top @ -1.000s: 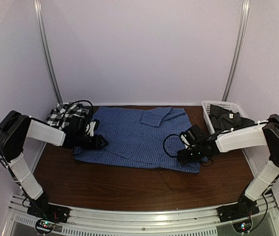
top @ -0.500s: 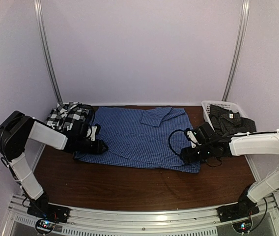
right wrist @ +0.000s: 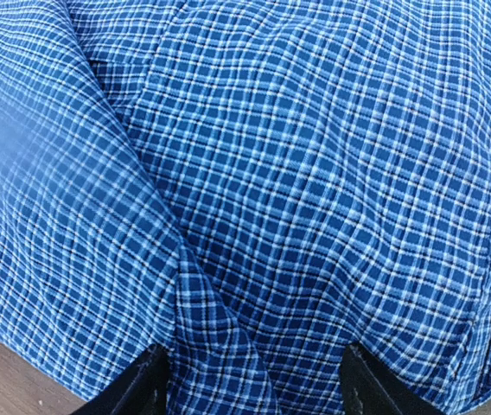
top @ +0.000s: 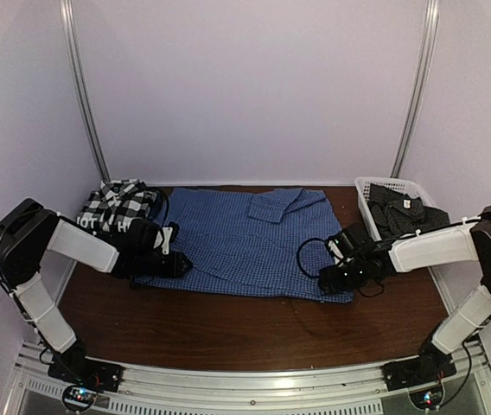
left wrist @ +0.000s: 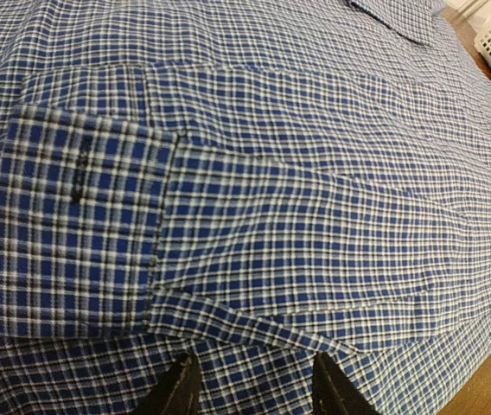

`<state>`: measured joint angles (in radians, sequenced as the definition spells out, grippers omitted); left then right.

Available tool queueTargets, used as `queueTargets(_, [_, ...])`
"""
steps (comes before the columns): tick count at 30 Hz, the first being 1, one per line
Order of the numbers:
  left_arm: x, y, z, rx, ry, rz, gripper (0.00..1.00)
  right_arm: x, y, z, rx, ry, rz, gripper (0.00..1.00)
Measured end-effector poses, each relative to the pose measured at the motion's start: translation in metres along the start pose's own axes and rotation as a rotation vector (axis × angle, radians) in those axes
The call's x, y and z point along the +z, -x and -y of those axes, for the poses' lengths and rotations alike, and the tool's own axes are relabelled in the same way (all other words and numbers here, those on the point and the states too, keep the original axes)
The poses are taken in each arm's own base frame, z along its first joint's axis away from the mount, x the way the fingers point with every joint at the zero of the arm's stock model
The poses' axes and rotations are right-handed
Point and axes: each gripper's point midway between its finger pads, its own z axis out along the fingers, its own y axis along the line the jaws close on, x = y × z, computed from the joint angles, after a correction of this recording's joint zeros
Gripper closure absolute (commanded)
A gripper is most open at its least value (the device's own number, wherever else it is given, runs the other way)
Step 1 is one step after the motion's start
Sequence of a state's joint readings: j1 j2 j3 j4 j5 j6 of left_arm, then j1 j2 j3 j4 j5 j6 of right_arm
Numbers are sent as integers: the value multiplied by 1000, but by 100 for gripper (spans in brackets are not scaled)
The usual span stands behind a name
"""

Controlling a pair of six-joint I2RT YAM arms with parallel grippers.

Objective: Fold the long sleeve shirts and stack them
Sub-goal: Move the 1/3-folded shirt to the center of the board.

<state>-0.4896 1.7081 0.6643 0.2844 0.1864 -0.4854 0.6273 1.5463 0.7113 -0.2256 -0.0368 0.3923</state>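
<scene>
Across the middle of the brown tabletop [top: 228, 324] you have the blue check shirt [top: 245, 242] spread flat, its long axis running left to right. From overhead you cannot tell which end is the collar.

Only the left wrist view gives you the buttoned cuff [left wrist: 77, 229]: it lies flat on the shirt body, its sleeve leading off to the right. Below it the left hand [left wrist: 254, 393] shows two dark fingertips [left wrist: 176, 393] standing apart, with flat cloth between them and nothing pinched.

The right wrist view gives you something the overhead view misses: a raised ridge of fabric runs down toward the gap of the right hand [right wrist: 250, 389]. Its fingers [right wrist: 137, 389] are spread wide on either side of the ridge and not closed on it. Bare wood shows at the lower left of that view.

The overhead view alone shows you where the hands sit: the left hand [top: 181, 262] at the shirt's left edge and the right hand [top: 325, 278] at its near right corner.

Outward, a black-and-white plaid shirt [top: 116, 203] sits folded at the far left, just beside the blue one. At the far right a white basket [top: 384, 186] holds a dark shirt [top: 405, 212], heaped above the rim and spilling over its right side.
</scene>
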Motion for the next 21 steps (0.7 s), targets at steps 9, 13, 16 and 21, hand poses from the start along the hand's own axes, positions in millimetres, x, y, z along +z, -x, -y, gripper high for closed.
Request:
queueTargets(9, [-7, -21, 21, 25, -3, -11, 54, 3, 3, 3, 41, 0, 14, 31])
queueTargets(13, [-16, -36, 28, 28, -2, -23, 55, -1, -5, 7, 82, 4, 28, 31])
queueTargets(16, [-26, -51, 34, 23, -4, -28, 55, -7, -14, 12, 121, 0, 35, 33])
queueTargets(21, [-41, -72, 43, 4, -19, -34, 54, -21, -35, 13, 165, -19, 13, 33])
